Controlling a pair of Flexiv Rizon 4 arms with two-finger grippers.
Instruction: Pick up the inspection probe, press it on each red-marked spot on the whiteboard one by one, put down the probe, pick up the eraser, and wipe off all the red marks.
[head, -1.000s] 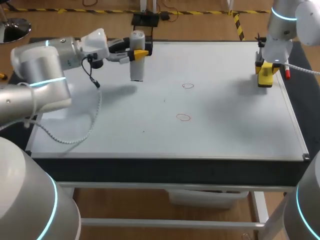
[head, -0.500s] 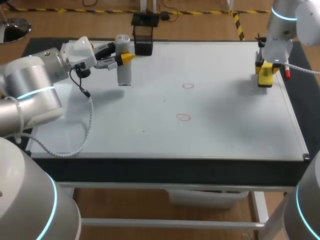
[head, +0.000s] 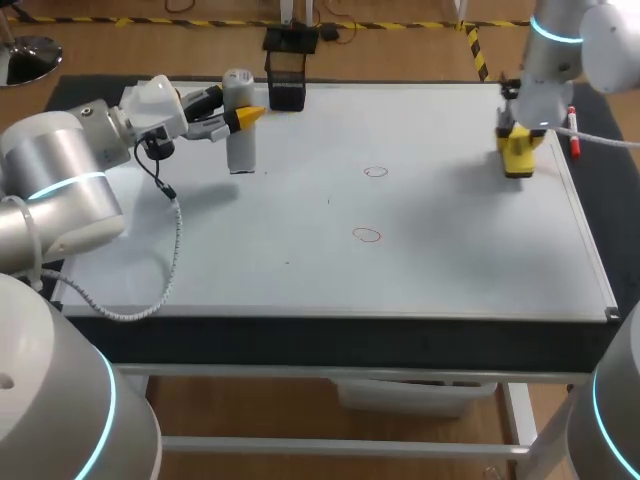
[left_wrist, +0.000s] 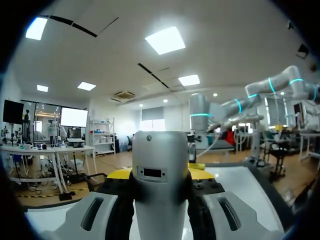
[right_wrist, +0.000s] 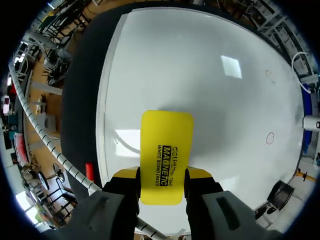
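Note:
The inspection probe (head: 240, 130), a grey-white cylinder, stands upright over the whiteboard's (head: 450, 250) back left part with my left gripper (head: 238, 115) shut on it. In the left wrist view the probe (left_wrist: 160, 170) fills the gap between the yellow-tipped fingers (left_wrist: 120, 175). Two red marks, one (head: 375, 171) farther back and one (head: 368, 235) nearer the front, lie at mid-board, well right of the probe. My right gripper (head: 518, 140) is shut on the yellow eraser (head: 518, 155) near the board's back right. The right wrist view shows the eraser (right_wrist: 166, 150) over the white surface, with both marks (right_wrist: 270, 138) far off to the right.
A black holder (head: 287, 92) stands at the back edge just right of the probe. A red marker (head: 573, 135) lies by the board's right edge, beside the eraser. The left arm's cable (head: 150, 290) hangs over the board's left side.
My left arm has carried the probe leftward, away from the red marks. My right gripper with the eraser has shifted a little to the left.

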